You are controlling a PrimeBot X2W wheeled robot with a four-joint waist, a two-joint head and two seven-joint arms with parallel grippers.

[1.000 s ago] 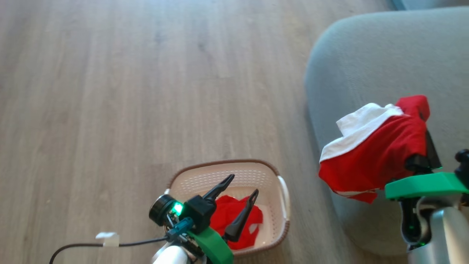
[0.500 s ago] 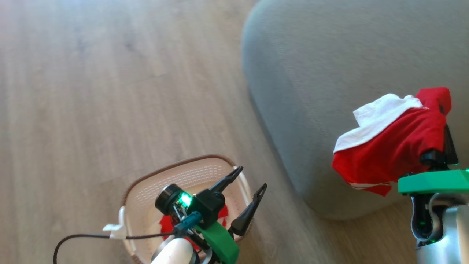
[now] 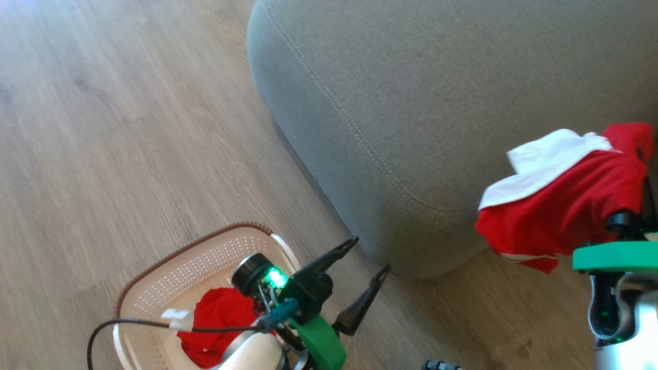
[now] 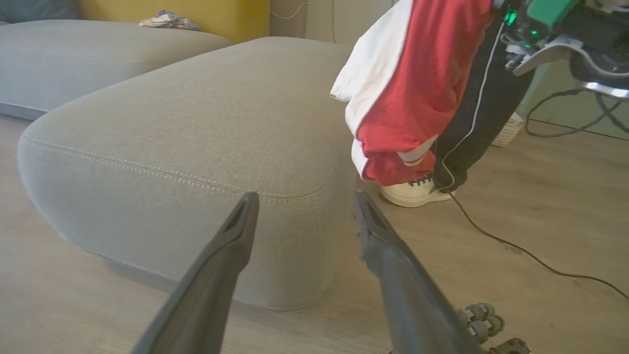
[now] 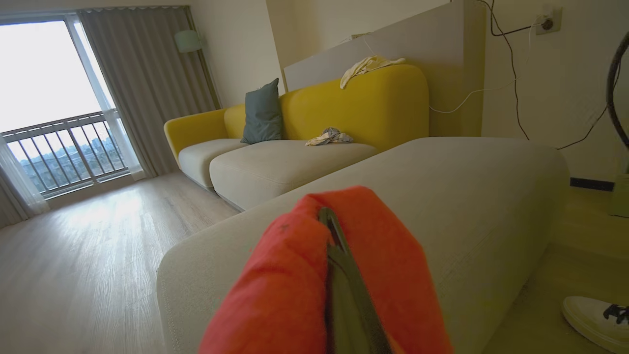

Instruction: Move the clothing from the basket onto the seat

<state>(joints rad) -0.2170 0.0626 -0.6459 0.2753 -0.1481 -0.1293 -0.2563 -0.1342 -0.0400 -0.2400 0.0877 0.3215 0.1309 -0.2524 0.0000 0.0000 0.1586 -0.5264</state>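
We pinch the white-trimmed garment [image 3: 560,216] between our pressed-together right fingers [image 5: 339,275], and it hangs at the near edge of the seat [image 3: 411,103]. We should carry it farther over the cushion, lower it, then let go. Our left fingers [image 4: 211,285] are spread and empty, just right of the basket [image 3: 169,257], where a plain red garment [image 3: 218,313] lies.

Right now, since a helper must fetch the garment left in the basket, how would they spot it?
Off the rounded corner of the big grey-green seat, a cream basket with a brown rim stands on the wood floor. The garment lies crumpled inside it, plain red, unlike the white-banded red one hanging from the right gripper.
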